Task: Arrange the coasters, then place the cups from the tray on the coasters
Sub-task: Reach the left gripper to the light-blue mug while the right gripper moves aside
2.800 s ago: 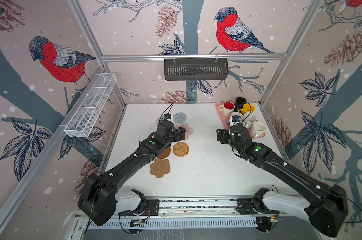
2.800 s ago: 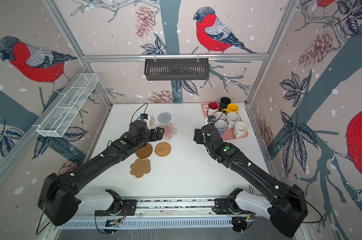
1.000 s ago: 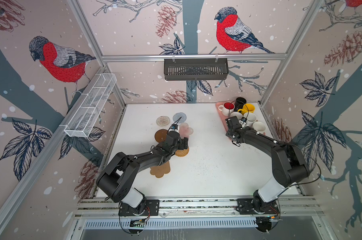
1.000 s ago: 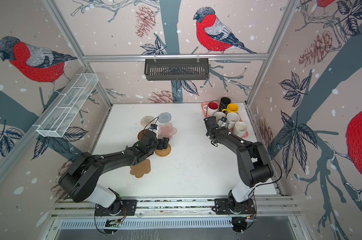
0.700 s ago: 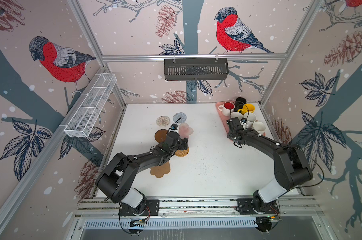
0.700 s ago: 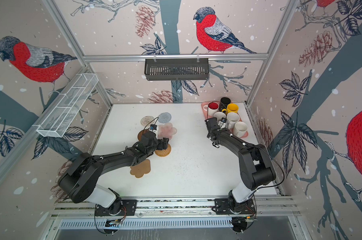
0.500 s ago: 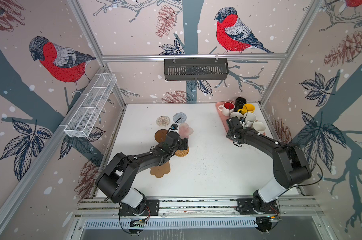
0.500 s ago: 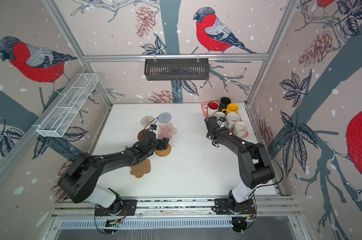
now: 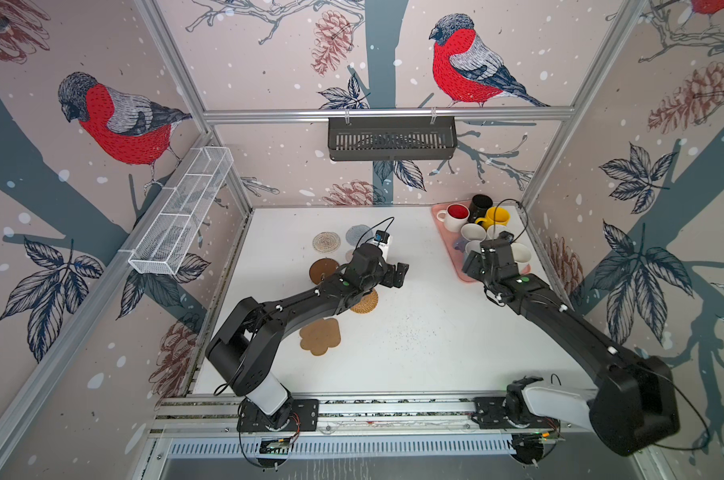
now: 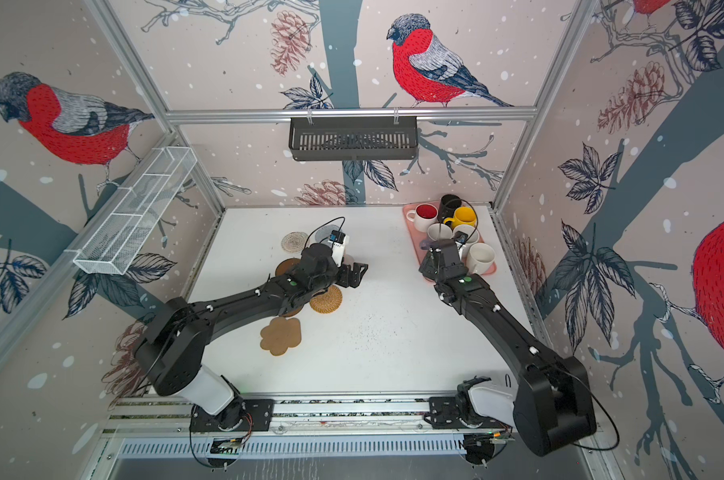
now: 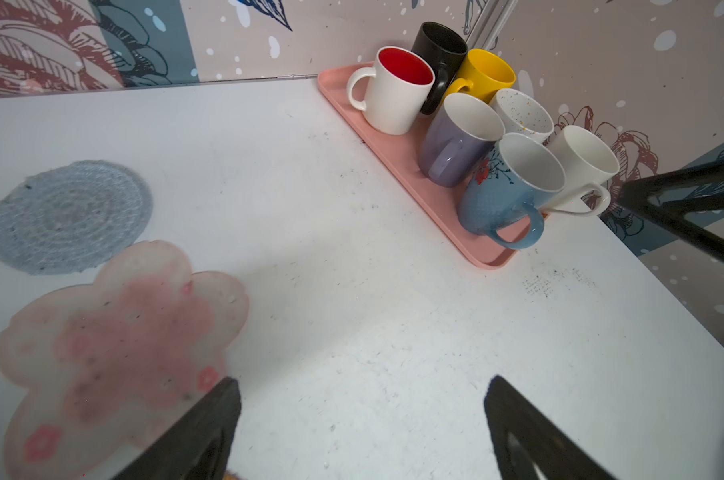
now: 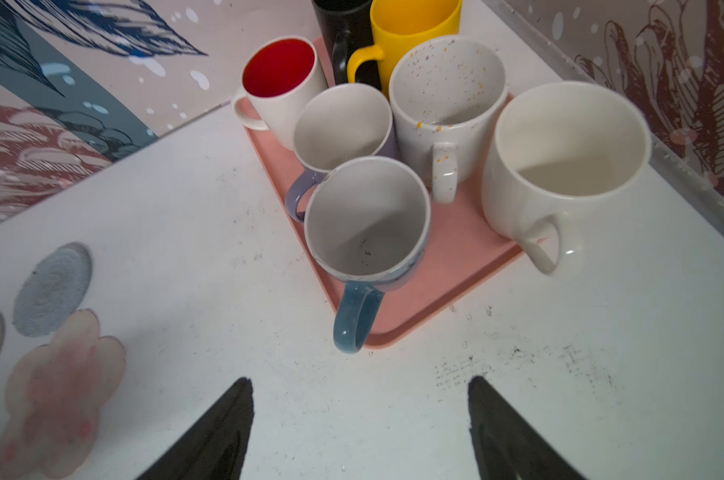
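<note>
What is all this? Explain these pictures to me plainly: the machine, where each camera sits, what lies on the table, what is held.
The machine is a robot with a black left arm and right arm, mounted at the near edge of a white table; each ends in a two-fingered gripper. The two wide pictures look down from overhead; the two close ones come from cameras on the wrists. Towards the left lie coasters, among them a cork flower, a tan wicker round, a translucent pink flower and a grey-blue woven round. At the far right, seven handled ceramic mugs stand on a salmon-pink rectangular tray. The left gripper and the right gripper are both open and hold nothing.
</note>
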Robot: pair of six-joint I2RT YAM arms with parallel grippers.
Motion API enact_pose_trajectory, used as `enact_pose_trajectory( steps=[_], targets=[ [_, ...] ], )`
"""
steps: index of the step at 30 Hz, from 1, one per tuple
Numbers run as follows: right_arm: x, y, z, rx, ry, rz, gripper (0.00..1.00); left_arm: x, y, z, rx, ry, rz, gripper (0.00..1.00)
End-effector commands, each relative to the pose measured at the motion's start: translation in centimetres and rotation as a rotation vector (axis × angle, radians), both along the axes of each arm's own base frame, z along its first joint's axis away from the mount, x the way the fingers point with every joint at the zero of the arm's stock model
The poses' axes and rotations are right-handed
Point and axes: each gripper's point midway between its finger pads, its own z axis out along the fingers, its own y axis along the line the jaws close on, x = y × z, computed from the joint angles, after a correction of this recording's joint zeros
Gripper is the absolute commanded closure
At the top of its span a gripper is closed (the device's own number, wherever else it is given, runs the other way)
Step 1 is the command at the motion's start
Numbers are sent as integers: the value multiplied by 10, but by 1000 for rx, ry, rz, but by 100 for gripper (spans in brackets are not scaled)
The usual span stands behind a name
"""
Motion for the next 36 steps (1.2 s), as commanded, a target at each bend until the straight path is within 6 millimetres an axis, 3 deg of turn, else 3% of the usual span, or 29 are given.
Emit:
enact_pose_trajectory(
  steps=[1, 8, 14, 19, 27, 36],
  targets=[
    [-10, -6, 19, 56, -100, 25, 18, -6, -31, -2, 60, -5, -107, 13],
    [-35, -29, 52, 144, -218, 20, 17, 2, -95, -16, 82, -10, -209, 14],
    [-46, -23, 71, 204, -302, 75, 14, 15, -138, -27, 133, -49, -238, 12],
    [-53, -30, 90, 213, -369, 49, 14, 21, -165, -24, 114, -114, -259, 12],
    [-55, -48, 77, 213, -357, -36, 14, 26, -193, -30, 44, -130, -278, 17],
    [-58, -46, 68, 223, -362, -25, 14, 29, -215, -50, 41, -112, -281, 18]
  ],
)
